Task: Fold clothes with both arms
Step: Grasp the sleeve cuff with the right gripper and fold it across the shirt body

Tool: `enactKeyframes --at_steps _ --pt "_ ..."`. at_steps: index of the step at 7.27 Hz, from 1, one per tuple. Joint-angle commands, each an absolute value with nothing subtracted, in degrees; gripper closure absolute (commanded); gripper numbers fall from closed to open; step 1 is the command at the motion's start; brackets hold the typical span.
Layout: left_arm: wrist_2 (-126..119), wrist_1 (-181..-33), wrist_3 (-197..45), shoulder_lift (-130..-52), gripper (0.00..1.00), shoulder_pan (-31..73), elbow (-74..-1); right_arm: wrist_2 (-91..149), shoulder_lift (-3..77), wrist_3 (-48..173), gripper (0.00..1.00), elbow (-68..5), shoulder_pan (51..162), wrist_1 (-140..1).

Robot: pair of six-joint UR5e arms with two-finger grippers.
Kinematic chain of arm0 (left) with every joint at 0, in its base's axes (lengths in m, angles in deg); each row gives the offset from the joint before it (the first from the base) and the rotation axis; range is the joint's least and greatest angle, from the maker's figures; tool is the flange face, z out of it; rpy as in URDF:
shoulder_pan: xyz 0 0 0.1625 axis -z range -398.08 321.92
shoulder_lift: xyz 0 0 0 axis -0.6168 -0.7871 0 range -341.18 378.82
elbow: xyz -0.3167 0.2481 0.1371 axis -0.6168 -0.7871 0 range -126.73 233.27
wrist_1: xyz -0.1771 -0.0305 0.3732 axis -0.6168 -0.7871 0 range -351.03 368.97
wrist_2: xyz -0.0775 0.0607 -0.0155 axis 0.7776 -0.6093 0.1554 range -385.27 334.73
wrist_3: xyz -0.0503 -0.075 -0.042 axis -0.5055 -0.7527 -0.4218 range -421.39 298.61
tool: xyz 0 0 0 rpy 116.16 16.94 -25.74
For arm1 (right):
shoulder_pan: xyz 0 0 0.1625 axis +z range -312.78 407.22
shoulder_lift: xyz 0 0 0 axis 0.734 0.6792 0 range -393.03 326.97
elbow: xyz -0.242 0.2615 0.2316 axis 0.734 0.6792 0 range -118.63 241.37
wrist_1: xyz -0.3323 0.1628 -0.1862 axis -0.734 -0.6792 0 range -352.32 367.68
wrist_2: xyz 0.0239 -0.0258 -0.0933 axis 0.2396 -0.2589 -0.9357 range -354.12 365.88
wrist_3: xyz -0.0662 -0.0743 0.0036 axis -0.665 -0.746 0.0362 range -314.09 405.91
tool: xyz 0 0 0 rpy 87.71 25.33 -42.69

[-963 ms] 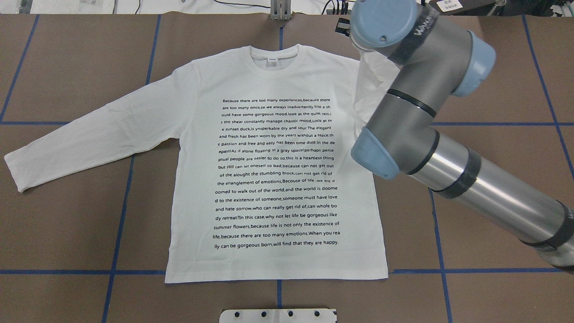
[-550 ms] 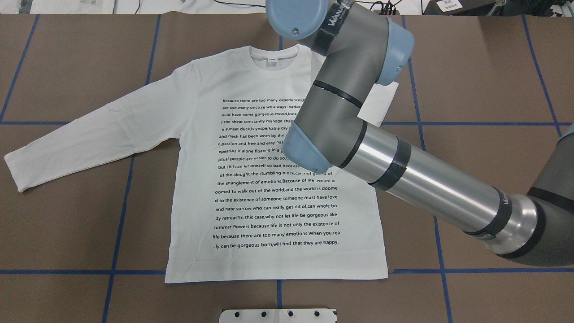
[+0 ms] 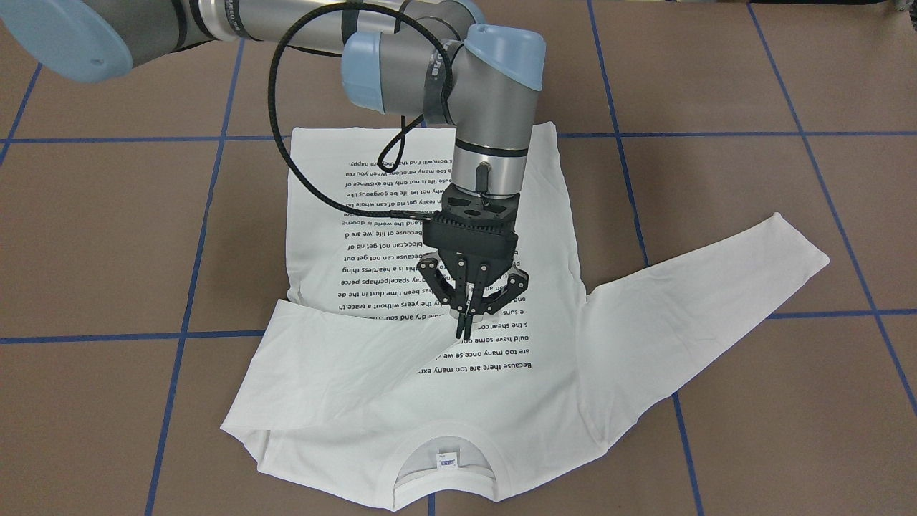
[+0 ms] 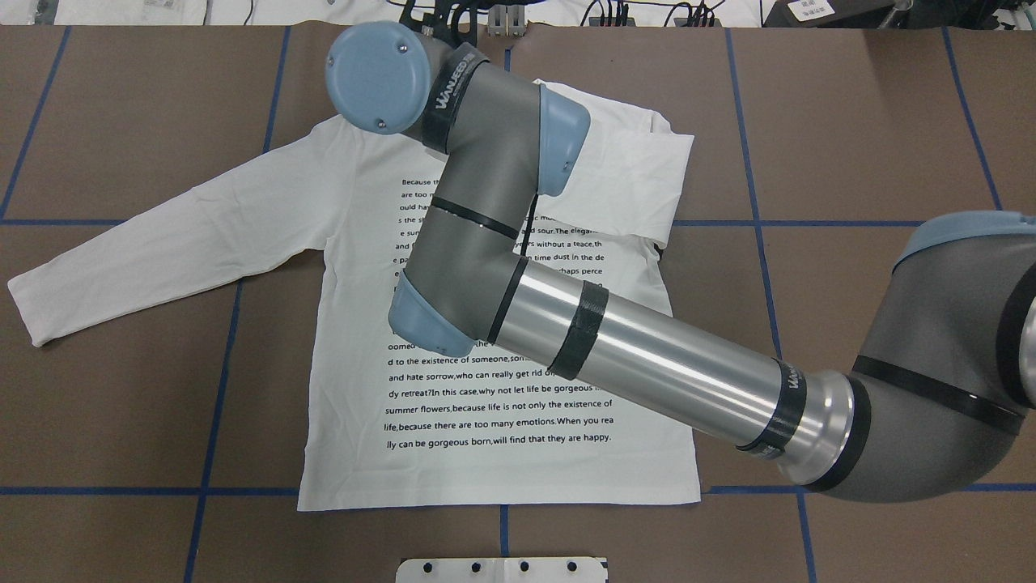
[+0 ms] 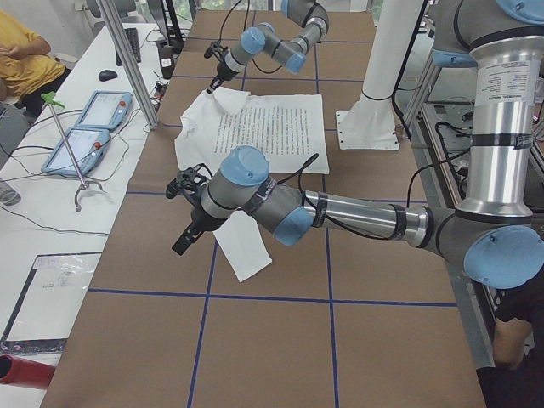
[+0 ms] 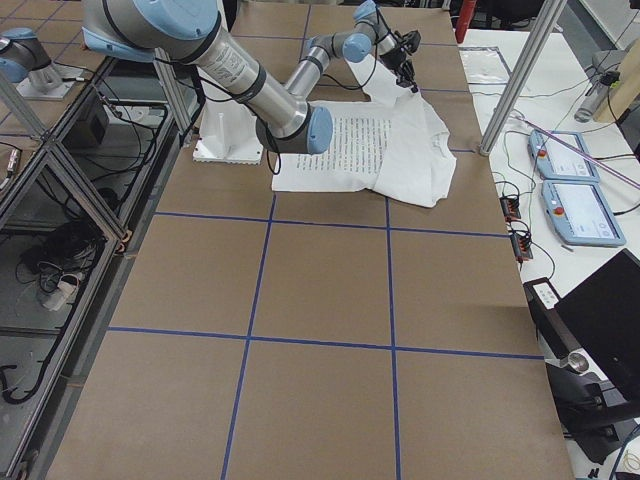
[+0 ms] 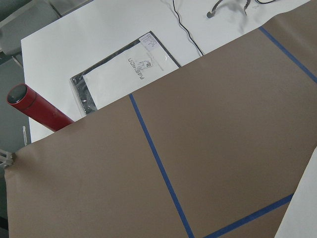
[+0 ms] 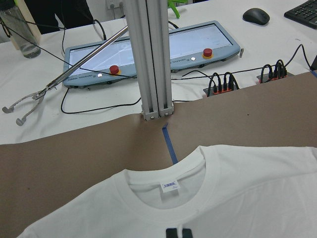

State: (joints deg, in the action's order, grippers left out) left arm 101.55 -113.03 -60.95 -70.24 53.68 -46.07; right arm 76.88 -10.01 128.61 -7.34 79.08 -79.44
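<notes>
The white long-sleeved shirt [image 4: 340, 453] lies flat, print side up, neck at the far edge; it also shows in the front view [image 3: 544, 401]. Its right sleeve [image 3: 322, 373] is folded across the chest. My right gripper [image 3: 463, 331] is shut on that sleeve's end over the upper lines of text; its closed tips [image 8: 178, 233] show just below the neck label [image 8: 170, 186]. The left sleeve [image 4: 146, 251] lies stretched out flat. My left gripper [image 5: 180, 248] hovers above that sleeve's end; I cannot tell whether it is open or shut.
The white metal stand base [image 4: 502, 569] sits at the near table edge. An aluminium post [image 8: 148, 59] and two control pads [image 8: 198, 47] stand beyond the far edge. A red cylinder [image 7: 37, 106] lies off the table's left end.
My right arm has swept from the right side leftwards over the shirt, carrying the right sleeve across the chest. The shirt's body and left sleeve have not moved.
</notes>
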Motion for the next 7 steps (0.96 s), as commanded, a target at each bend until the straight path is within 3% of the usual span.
enactKeyframes --at_steps 1,2,3,4,5,7 --pt "101.55 -113.11 -60.95 -70.13 0.0 53.68 -46.04 75.14 -13.05 128.61 1.0 -2.47 74.57 -77.66" --pt "101.55 -113.11 -60.95 -70.13 0.0 53.68 -46.04 75.14 -16.47 128.7 1.0 0.52 73.6 -77.57" --pt "101.55 -113.11 -60.95 -70.04 0.0 53.76 -46.04 75.14 -17.2 128.7 0.56 1.42 73.33 -77.57" --pt "101.55 -113.11 -60.95 -70.04 0.0 53.68 -46.04 75.14 -17.82 128.7 0.2 1.95 73.41 -77.57" --pt "101.55 -113.11 -60.95 -70.04 0.0 53.68 -46.04 75.23 -19.22 128.96 0.01 3.17 73.41 -77.57" --pt "101.55 -113.03 -61.21 -70.13 0.0 53.68 -45.61 77.06 -20.37 129.84 0.0 3.1 74.28 -77.66"
